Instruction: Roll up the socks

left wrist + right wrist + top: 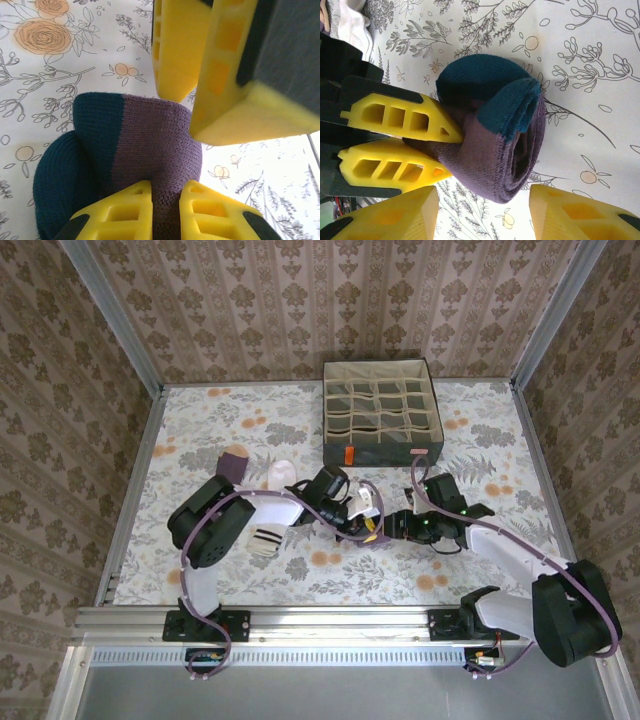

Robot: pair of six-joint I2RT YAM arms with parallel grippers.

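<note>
**A:** Where's the rolled sock (490, 145)?

**B:** On the tabletop (200, 420), approx mid, on the near side of the box (390, 453), btwn the two wrists. It's purple w/ a teal patch, wound into a fat roll lying on its side. The layered end shows in the right wrist view.

**A:** Left fingers (135, 210)?

**B:** Together, clamped on a purple fold at the roll's edge, w/ the fabric pinched thin btwn them.

**A:** Right fingers (565, 212)?

**B:** Apart, both close by the roll, set no wider than it. The right wrist view shows bare tabletop btwn one finger and the sock. The other finger is v. close to it, can't tell if it's touching. In the left wrist view their tips hang just over the roll's far edge.

**A:** Other socks?

**B:** Both are left of ctr, well apart from the roll. The white sock (266, 540) lies flat w/ the left arm crossing over it. Its dark-striped cuff is on the near side and its pale toe pokes out on the far side. The tan-heel sock (235, 464) lies flat just beside that toe, to its left.

**A:** Box?

**B:** Grey w/ beige grid cells, at the far edge of the tabletop, right of ctr. There's a small orange tag on its near wall. It's apart from both arms.
</note>
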